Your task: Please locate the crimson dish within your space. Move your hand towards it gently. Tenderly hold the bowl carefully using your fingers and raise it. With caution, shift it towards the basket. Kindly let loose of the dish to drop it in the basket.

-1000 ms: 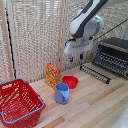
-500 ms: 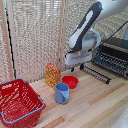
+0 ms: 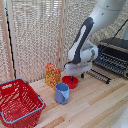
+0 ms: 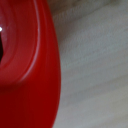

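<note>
The crimson dish (image 3: 70, 81) is a small shallow red bowl on the wooden table, just behind the blue mug. My gripper (image 3: 73, 75) has come down onto it, its fingers reaching the bowl's rim; they are open, not closed on it. The wrist view is filled by the bowl's red rim and wall (image 4: 30, 75) very close up, with bare wood beside it; no fingers are clear there. The basket (image 3: 18, 102), red mesh with a blue rim, stands at the exterior view's left near the table's front.
A blue mug (image 3: 62, 93) stands right in front of the bowl. A yellow-red box (image 3: 52, 75) stands beside the bowl by the wicker screen. A black toaster oven (image 3: 114, 56) with a rack sits at the exterior view's right.
The arm has lowered, bringing the gripper down onto the red bowl. Bowl, mug and basket have stayed put.
</note>
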Motion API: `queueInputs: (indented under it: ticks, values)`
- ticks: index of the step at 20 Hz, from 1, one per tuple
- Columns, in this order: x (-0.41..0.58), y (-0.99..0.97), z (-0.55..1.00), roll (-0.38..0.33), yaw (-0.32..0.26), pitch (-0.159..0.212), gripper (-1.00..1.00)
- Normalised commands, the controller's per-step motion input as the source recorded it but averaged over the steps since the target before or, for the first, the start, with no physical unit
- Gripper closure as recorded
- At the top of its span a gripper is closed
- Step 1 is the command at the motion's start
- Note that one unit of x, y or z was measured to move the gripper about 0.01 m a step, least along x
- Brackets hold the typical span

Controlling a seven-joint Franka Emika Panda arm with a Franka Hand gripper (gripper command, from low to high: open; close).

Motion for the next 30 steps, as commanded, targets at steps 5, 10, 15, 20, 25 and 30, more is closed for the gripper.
queueInputs:
  ticks: [5, 10, 15, 20, 25, 30]
  values:
    - [0.072, -0.02, -0.11, 0.0, -0.002, 0.0, 1.0]
    - [0.003, 0.0, 0.0, 0.0, 0.0, 0.006, 1.0]
    - [0.0, 0.0, 0.0, 0.0, 0.0, 0.0, 1.0]
    - [-0.009, 0.0, 0.04, 0.0, 0.0, 0.011, 1.0]
    - [0.022, -0.12, 0.48, 0.054, -0.05, 0.034, 1.0]
    - [0.093, -0.18, 0.78, 0.078, -0.009, 0.104, 1.0]
